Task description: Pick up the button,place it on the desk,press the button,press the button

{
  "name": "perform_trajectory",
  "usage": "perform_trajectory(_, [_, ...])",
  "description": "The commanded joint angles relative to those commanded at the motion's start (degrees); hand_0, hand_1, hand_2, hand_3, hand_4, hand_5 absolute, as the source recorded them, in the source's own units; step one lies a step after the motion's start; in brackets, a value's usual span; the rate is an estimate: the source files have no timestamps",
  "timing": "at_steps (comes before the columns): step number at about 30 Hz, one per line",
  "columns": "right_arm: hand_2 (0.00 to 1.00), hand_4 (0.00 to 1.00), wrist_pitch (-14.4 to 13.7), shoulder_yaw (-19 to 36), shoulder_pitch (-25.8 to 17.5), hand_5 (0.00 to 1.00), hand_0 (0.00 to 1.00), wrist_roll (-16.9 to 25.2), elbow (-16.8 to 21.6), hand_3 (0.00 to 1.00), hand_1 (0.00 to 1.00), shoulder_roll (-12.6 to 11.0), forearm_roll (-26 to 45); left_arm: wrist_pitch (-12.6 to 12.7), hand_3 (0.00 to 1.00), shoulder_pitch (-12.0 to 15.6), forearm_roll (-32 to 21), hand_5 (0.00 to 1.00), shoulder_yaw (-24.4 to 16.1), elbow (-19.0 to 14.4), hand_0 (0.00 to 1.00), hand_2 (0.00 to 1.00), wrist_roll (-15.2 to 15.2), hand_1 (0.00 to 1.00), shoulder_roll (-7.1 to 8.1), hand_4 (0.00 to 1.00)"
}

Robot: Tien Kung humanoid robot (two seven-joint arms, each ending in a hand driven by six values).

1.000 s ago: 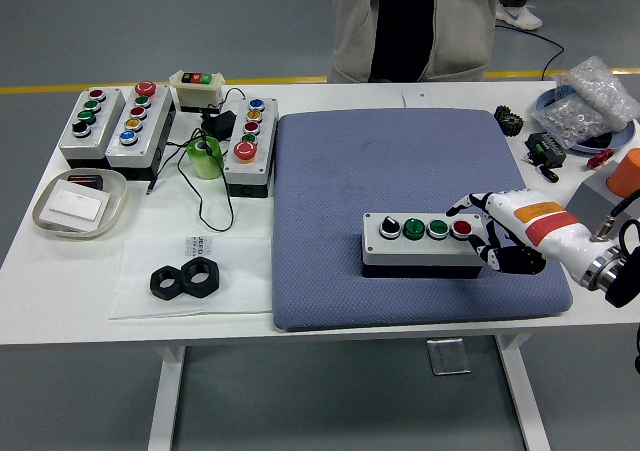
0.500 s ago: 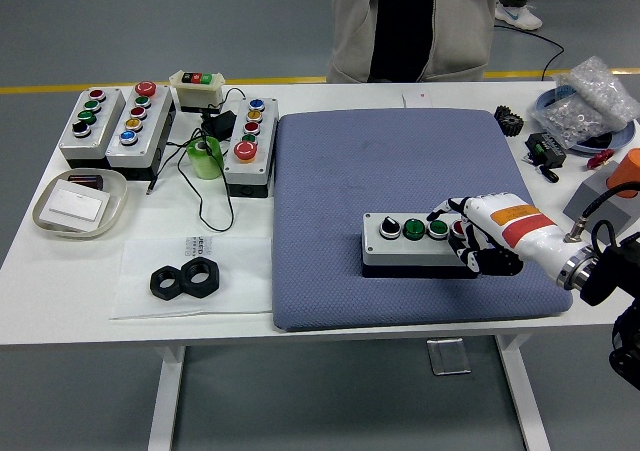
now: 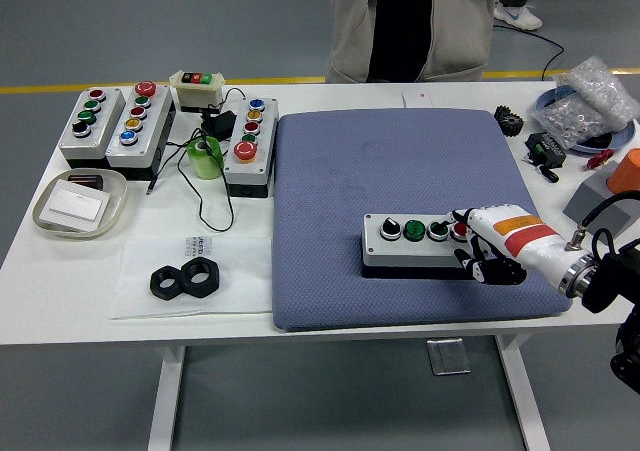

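Observation:
A grey button box [image 3: 415, 243] lies on the blue mat [image 3: 400, 171], with a black knob, two green buttons and a red button at its right end. My right hand [image 3: 482, 243] lies over the box's right end. One finger [image 3: 462, 218] reaches toward the right-hand green button while the other fingers are curled at the box's right side. The hand holds nothing. The left arm is out of view.
Three more button boxes [image 3: 140, 116] and a small switch box [image 3: 197, 89] stand at the back left, by a green tape roll [image 3: 205, 156]. A tray [image 3: 78, 203] and two black nuts [image 3: 185, 279] lie front left. Parts lie at the right edge. A person [image 3: 410, 21] stands behind the table.
My right hand lowered over the box's right end, so a finger now reaches toward the right-hand green button. The box has not moved.

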Motion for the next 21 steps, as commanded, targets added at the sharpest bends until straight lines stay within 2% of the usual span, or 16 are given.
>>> perform_trajectory(11, [0.174, 0.51, 0.7, -1.0, 0.5, 0.002, 0.273, -0.4, -0.1, 0.725, 0.056, 0.1, -0.4, 0.0, 0.824, -0.1, -0.2, 0.998, 0.2, 0.0, 0.741, 0.855, -0.1, 0.825, 0.06, 0.624])
perform_trajectory(21, [0.173, 0.51, -0.9, 3.9, -0.2, 0.002, 0.273, 0.0, 3.1, 0.728, 0.055, -1.0, 0.1, 0.0, 0.824, 0.0, -0.3, 0.998, 0.2, 0.0, 0.737, 0.855, -0.1, 0.825, 0.06, 0.623])
